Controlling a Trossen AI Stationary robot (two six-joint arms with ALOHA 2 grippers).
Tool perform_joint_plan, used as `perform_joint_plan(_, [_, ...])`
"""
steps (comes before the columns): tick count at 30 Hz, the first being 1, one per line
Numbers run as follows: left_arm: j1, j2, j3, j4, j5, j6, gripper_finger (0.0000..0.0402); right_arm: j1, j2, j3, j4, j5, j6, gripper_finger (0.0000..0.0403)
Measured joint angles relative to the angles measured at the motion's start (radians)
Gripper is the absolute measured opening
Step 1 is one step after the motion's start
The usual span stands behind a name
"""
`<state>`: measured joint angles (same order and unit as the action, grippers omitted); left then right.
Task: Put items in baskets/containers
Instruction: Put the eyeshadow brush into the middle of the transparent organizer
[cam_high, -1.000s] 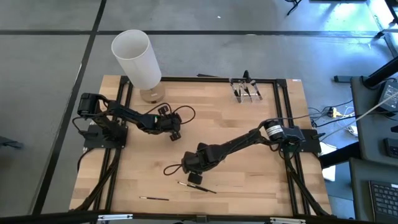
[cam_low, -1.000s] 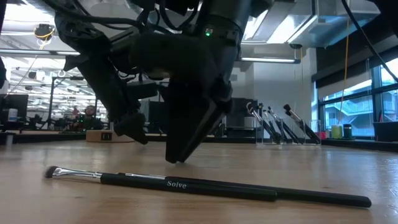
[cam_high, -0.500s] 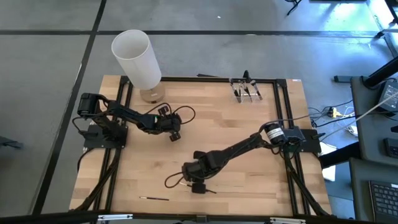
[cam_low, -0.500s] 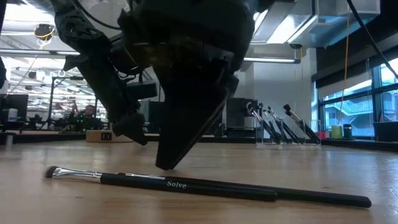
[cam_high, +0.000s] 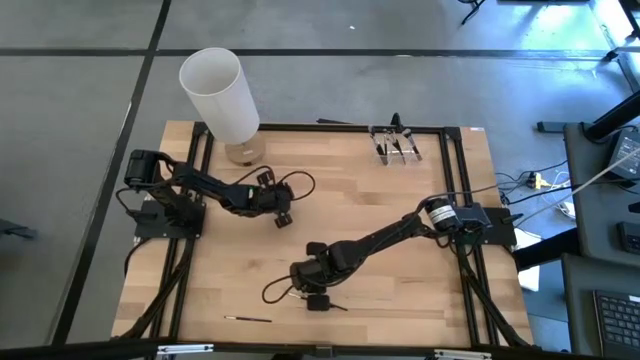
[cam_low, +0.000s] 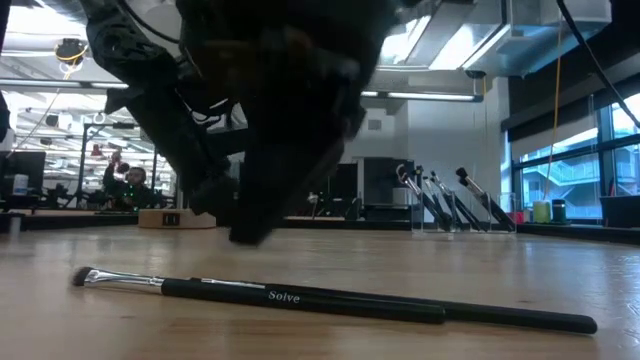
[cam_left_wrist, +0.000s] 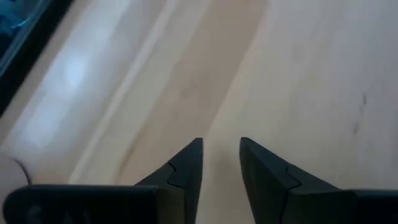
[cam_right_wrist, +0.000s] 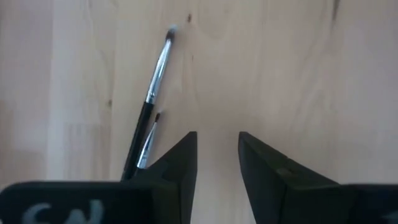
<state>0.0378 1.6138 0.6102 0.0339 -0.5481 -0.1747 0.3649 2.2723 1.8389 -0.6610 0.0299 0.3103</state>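
Two thin black-handled brushes (cam_right_wrist: 155, 74) with silver ferrules lie side by side on the wooden table. In the low view the long one (cam_low: 300, 297) lies flat close to the camera. My right gripper (cam_right_wrist: 217, 138) is open, pointing down just over the table, with both brushes beside one finger and not between the fingers. In the high view it (cam_high: 316, 301) covers most of them. A third brush (cam_high: 248, 319) lies near the table's near edge. The clear holder (cam_high: 397, 146) stands at the far edge with several brushes leaning in it. My left gripper (cam_left_wrist: 221, 152) is open over bare wood.
A tall white cylinder (cam_high: 220, 93) stands at the table's far left corner. A black frame (cam_high: 455, 200) borders the table. My left arm (cam_high: 235, 196) waits left of centre. Cables loop on the wood by each gripper. Bare wood lies between the arms and the holder.
My right gripper has moved toward the table's near edge and slightly left, coming over the pair of brushes. They showed clear of it a second ago in the high view and are now mostly covered. The brushes have not moved.
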Motion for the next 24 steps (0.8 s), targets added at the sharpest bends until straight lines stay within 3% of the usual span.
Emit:
perform_joint_plan(9, [-0.059, 0.000, 0.000, -0.016, 0.162, -0.122, 0.0102, 0.058, 0.007, 0.050, 0.024, 0.008, 0.086, 0.0117])
perform_joint_plan(17, [-0.244, 0.000, 0.000, -0.027, 0.107, -0.237, 0.0102, 0.128, 0.036, 0.050, 0.045, 0.117, 0.178, 0.0116])
perform_joint_plan(24, [-0.347, 0.000, 0.000, -0.027, 0.043, -0.274, 0.0102, 0.156, 0.065, 0.045, -0.001, 0.179, 0.151, 0.0116])
